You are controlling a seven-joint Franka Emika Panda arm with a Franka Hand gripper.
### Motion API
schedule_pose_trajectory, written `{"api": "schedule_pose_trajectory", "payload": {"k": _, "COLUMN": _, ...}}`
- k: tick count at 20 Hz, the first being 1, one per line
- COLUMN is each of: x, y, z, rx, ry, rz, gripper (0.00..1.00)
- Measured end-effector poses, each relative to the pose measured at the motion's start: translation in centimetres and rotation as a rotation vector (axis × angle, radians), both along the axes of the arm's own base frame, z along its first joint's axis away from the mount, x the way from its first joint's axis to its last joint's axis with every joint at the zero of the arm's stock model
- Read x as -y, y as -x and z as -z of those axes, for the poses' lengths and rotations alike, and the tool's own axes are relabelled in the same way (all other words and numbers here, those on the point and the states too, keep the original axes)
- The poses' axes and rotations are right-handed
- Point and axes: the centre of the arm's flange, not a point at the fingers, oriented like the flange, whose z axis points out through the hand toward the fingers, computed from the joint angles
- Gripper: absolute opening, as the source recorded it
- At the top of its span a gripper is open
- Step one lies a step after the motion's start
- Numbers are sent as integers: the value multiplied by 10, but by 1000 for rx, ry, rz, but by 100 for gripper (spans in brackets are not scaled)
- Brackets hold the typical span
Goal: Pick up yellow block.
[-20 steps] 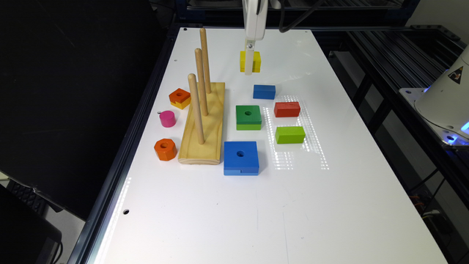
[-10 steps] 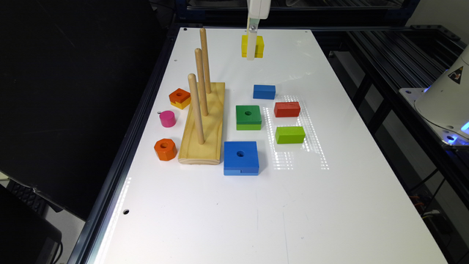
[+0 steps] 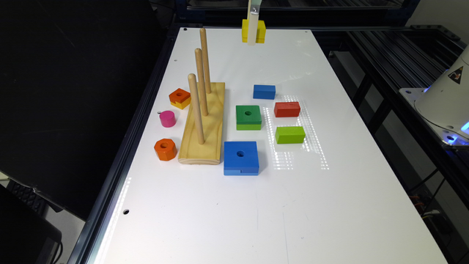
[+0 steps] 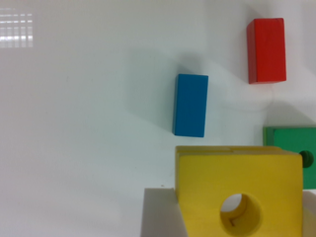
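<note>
Because the gripper [image 3: 252, 36] was clamped on the yellow block [image 3: 259, 31], the block hung clear above the far end of the white table [image 3: 234, 205]. Its holed face looked toward the wrist camera, apparently because the fingers [image 4: 160, 215] pinched its sides. The lift looked essentially done.

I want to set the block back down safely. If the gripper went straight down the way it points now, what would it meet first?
Probably bare white table. The gripper, shut on the yellow block, hangs above the far end. In the wrist view the small blue block lies off to the side, though depth is hard to judge.
</note>
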Motion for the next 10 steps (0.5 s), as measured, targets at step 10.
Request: {"api": "schedule_pose_trajectory", "payload": {"k": 10, "x": -1, "y": 2, "z": -39, "rx": 7, "ry": 3, "rz": 2, "gripper": 0}}
